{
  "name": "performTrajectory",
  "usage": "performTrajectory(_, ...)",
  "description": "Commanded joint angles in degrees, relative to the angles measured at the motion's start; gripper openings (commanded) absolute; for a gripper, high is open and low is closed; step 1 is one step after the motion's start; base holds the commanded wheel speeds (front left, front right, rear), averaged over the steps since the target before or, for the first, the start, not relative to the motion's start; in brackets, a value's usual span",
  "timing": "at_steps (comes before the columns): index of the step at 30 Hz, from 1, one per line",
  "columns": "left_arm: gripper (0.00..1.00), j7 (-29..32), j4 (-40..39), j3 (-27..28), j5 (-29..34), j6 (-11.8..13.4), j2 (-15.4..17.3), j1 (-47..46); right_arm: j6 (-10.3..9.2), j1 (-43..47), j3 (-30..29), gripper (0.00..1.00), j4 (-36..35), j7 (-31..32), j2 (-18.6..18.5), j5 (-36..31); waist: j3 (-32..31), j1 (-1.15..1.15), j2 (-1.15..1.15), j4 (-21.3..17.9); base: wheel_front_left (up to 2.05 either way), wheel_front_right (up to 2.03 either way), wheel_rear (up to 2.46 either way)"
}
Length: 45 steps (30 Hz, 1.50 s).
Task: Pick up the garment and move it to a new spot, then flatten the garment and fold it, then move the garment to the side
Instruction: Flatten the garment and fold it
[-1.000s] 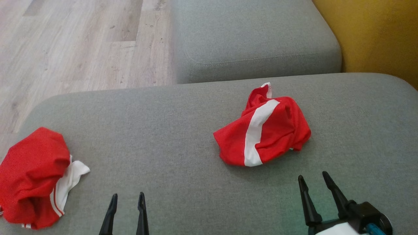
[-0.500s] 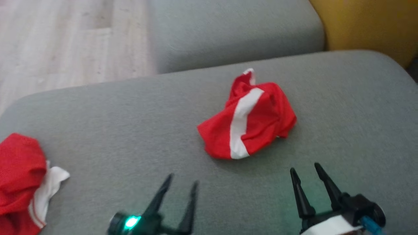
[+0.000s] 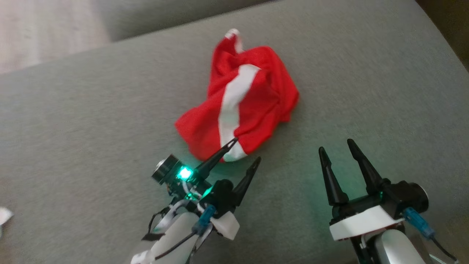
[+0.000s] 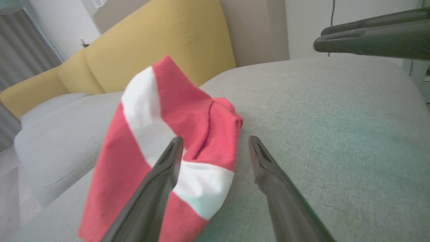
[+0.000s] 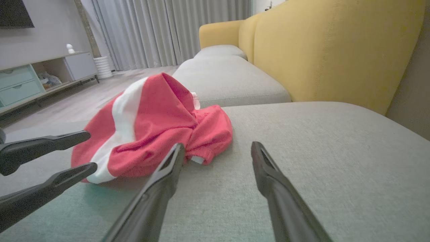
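A red garment (image 3: 242,99) with a broad white stripe lies crumpled on the grey sofa seat (image 3: 91,121). It is bunched into a loose heap, with one corner poking up at its far end. In the head view it sits a little past the middle of the seat, nearer the left arm than the right.

The left gripper (image 3: 246,149) is at the heap's near edge with its jaws spread and nothing between them. In the head view one tip overlaps the white stripe and the other is over bare seat. The left wrist view agrees: one finger crosses the cloth and the other points at grey fabric. Whether the tip touches the cloth is hard to say, since the frame is slightly blurred. A green light (image 3: 184,173) glows on that wrist (it tints the seat below).

The right gripper (image 3: 335,144) hovers over bare seat, apart from the garment and to its right. Its jaws are also spread and empty. In the right wrist view the heap lies ahead and to the left of its fingers.

Behind the seat stands a yellow backrest (image 5: 336,50). Further off are another grey cushion (image 5: 228,80), pale curtains (image 5: 151,30), a low cabinet (image 5: 33,77) and a wooden floor (image 3: 44,29).
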Motion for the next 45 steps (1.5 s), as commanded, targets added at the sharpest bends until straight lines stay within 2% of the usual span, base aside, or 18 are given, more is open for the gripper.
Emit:
performTrajectory(1,1.0,-0.5,-0.3,0.3,0.7,0.0,0.1,-2.6,-0.04,-1.9,1.6,1.0,-1.6,-0.2,0.1,0.6,3.6,-0.02,0.0,-3.8,0.0,0.0,0.0)
performTrajectory(4,1.0,-0.5,1.5,-0.5,1.5,0.8,0.6,-4.5,-0.04,-2.5,2.0,1.0,-1.5,-0.2,0.3,0.7,4.4,-0.02,0.0,-4.9,0.0,0.0,0.0)
performTrajectory(7,1.0,-0.5,3.5,-2.4,4.4,3.6,2.0,-8.0,-0.04,-3.4,2.3,1.0,-1.6,-0.2,0.5,0.9,5.2,-0.02,0.0,-6.3,0.0,0.0,0.0)
performTrajectory(10,0.0,-0.5,5.0,-3.8,6.1,6.7,3.2,-10.9,-0.04,-3.9,2.6,1.0,-1.7,-0.2,0.6,1.1,5.6,-0.02,0.0,-7.4,0.0,0.0,0.0)
performTrajectory(14,0.0,-0.5,4.6,-5.5,5.0,7.1,4.0,-13.7,-0.04,-4.0,2.5,1.0,-1.8,-0.2,0.7,1.4,5.4,-0.02,0.0,-7.9,0.0,0.0,0.0)
performTrajectory(20,0.0,-0.5,-13.0,-7.1,-1.1,6.2,3.9,-17.2,-0.04,-2.7,1.0,1.0,-1.8,-0.2,0.7,1.8,3.4,-0.02,0.0,-5.5,0.0,0.0,0.0)
performTrajectory(25,0.0,-0.5,-23.5,-1.7,-8.4,4.1,5.9,-20.3,-0.04,-2.1,0.5,1.0,-1.7,-0.2,0.8,1.2,0.8,-0.02,0.0,-2.5,0.0,0.0,0.0)
performTrajectory(28,0.0,-0.5,-23.8,3.9,-13.8,2.3,8.1,-22.0,-0.04,-2.1,0.5,1.0,-2.0,-0.2,0.8,0.8,0.1,-0.02,0.0,-1.0,0.0,0.0,0.0)
performTrajectory(34,0.0,4.0,-15.1,11.1,-18.8,0.7,15.7,-23.1,-0.04,-2.1,0.6,1.0,-2.2,-0.2,0.8,1.0,0.6,-0.02,0.0,0.6,0.0,0.0,0.0)
performTrajectory(35,0.29,4.3,-13.1,12.0,-19.2,1.0,16.7,-22.8,-0.04,-2.0,0.7,1.0,-2.1,-0.2,0.8,1.0,0.9,-0.02,0.0,0.8,0.0,0.0,0.0)
performTrajectory(36,1.0,4.5,-10.9,12.8,-19.6,1.4,17.4,-22.3,-0.04,-2.0,0.8,1.0,-2.0,-0.2,0.8,1.1,1.1,-0.02,0.0,1.0,0.0,0.0,0.0)
performTrajectory(40,1.0,2.7,-3.9,14.8,-21.3,3.4,17.5,-19.2,-0.04,-1.8,0.8,1.0,-1.8,-0.2,0.8,1.1,1.4,-0.02,0.0,1.8,0.0,0.0,0.0)
performTrajectory(45,1.0,0.0,-3.7,15.1,-23.3,5.0,13.4,-13.1,-0.04,-1.4,-0.1,1.0,-1.6,-0.2,0.8,0.4,1.3,-0.02,0.0,3.8,0.0,0.0,0.0)
